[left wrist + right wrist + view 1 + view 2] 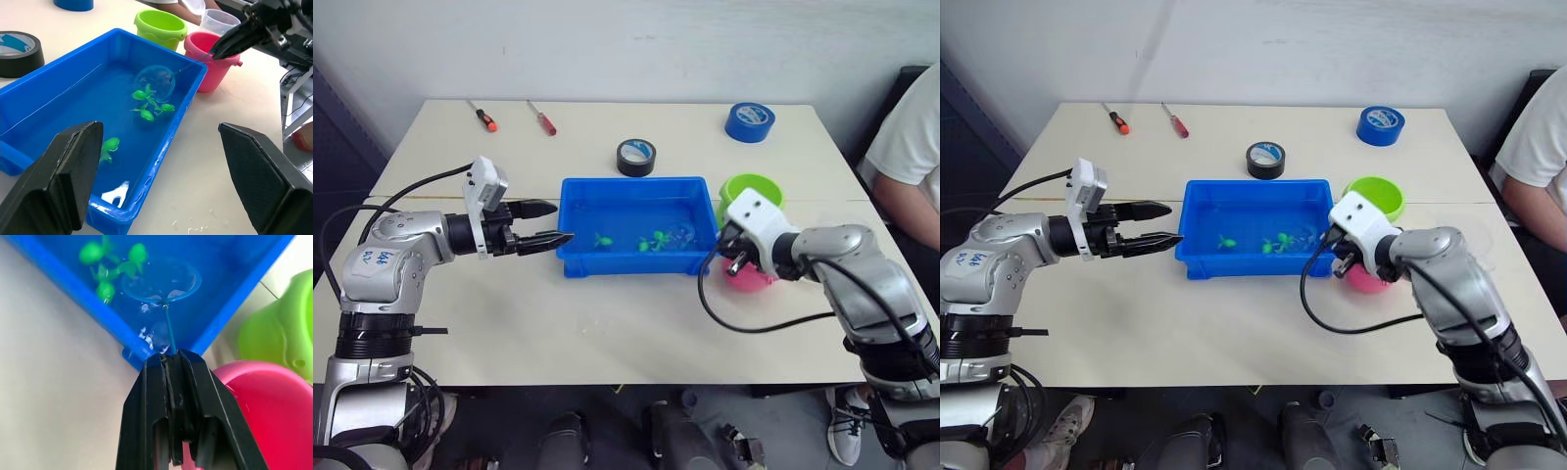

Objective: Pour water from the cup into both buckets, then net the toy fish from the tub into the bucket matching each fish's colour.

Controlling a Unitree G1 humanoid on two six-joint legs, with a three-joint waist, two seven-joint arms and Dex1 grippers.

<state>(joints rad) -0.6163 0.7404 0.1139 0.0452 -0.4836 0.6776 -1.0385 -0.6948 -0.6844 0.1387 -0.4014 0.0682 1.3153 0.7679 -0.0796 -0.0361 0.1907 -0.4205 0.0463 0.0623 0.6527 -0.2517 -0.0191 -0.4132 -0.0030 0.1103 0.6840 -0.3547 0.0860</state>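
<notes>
Pale table [607, 333] standing against a white wall [607, 39]; seam running across the top at mid-depth. Person's arm in a white sleeve [913, 147] sitting at 3 o'clock of the table.

Lying at 11 o'clock near the far edge: two screwdrivers [540, 117], one orange-handled, one red-handled. Blue tape roll [749, 121] at 1 o'clock, black tape roll [635, 157] just beyond the tub's far rim.

Tub [570, 257] sitting at table centre, holding water. Green toy fish [146, 103] floating in a small cluster toward the tub's 3 o'clock end, one more green one apart nearer 9 o'clock. No pink fish showing in the tub.

Net [161, 281] dipping into the water at the tub's 3 o'clock end, hoop just beside the green cluster, thin handle running back over the tub corner.

Right gripper [170, 363] clamping tight on the net handle, hovering over the tub's 4 o'clock corner, just above the pink bucket [211, 66].

Green bucket [751, 188] standing at 3 o'clock of the tub, just beside the rim; pink one touching or nearly touching it on the near side. Contents of both hidden. Cup [218, 20] standing just beyond the pink bucket, away from the tub.

Left gripper [540, 224] spread wide, holding nothing, pointing at the tub's 9 o'clock wall, close to it.
</notes>
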